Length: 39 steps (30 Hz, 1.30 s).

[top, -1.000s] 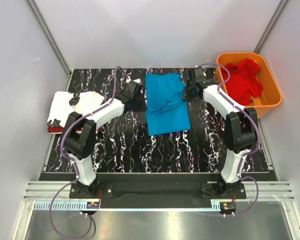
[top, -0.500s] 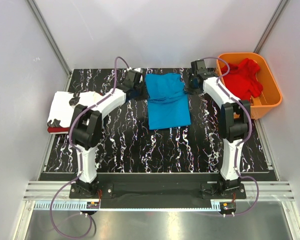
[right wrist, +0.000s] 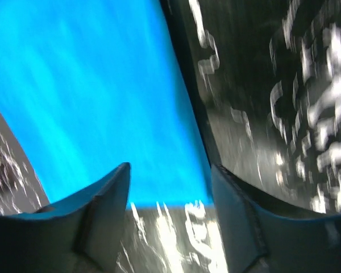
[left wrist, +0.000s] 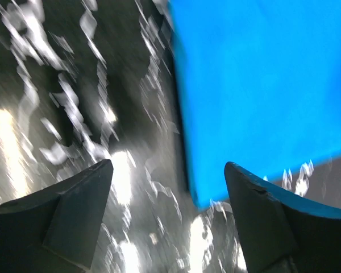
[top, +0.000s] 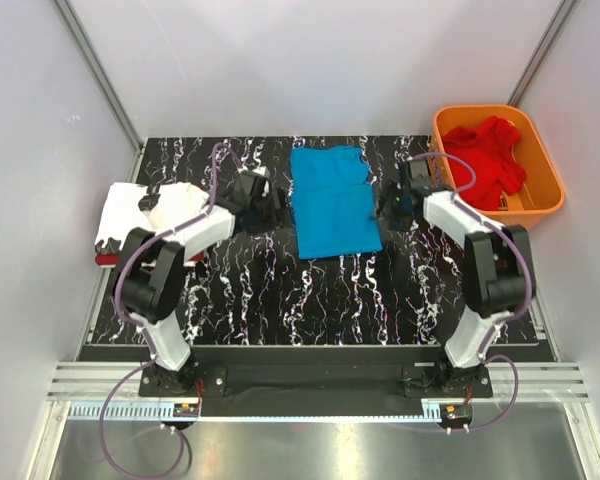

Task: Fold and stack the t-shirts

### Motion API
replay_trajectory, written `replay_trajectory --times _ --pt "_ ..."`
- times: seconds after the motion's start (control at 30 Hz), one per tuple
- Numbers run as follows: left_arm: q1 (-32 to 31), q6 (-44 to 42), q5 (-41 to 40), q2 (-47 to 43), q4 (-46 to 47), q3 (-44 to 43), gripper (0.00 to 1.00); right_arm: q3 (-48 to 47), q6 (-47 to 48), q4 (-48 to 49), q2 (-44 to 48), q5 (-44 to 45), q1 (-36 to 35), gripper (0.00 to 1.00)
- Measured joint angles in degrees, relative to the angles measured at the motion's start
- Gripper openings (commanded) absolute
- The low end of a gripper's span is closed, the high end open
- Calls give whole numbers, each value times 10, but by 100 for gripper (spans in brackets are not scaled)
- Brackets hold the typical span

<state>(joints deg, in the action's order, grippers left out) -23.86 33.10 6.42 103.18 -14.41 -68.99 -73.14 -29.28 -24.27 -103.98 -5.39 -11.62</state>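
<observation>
left pincer (left wrist: 167, 173) has its jaws apart with nothing between them, just off the left edge of the blue t-shirt (top: 332, 200). right pincer (right wrist: 170, 170) gapes empty too, at the shirt's right edge. the left arm (top: 195, 230) and right arm (top: 460, 215) reach forward and bend inward, low over the black marbled surface (top: 310, 300). the blue shirt lies folded flat at the far middle. the white t-shirt with black marks (top: 140, 210) sits at the left edge on a dark red one (top: 102, 259), which is mostly hidden. the brighter red t-shirt (top: 490, 160) is bunched in the orange basket (top: 550, 205). both wrist views are blurred, so whether the pincers touch the surface cannot be told.
</observation>
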Motion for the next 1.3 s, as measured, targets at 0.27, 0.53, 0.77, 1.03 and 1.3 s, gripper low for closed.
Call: replay_trajectory --times 0.27,0.53,0.77,1.03,1.3 --pt "-80 46 0 -109 54 130 64 134 -9 38 85 -36 0 50" --pt "-83 78 -2 -109 80 169 56 155 -12 65 64 -53 0 43" --pt "-93 101 -2 -93 101 171 51 156 -12 73 31 -52 0 42" --pt "-100 120 -4 -72 113 181 46 163 -12 87 30 -48 0 30" --pt "-102 131 -6 -38 139 180 40 174 -12 109 33 -49 0 29"
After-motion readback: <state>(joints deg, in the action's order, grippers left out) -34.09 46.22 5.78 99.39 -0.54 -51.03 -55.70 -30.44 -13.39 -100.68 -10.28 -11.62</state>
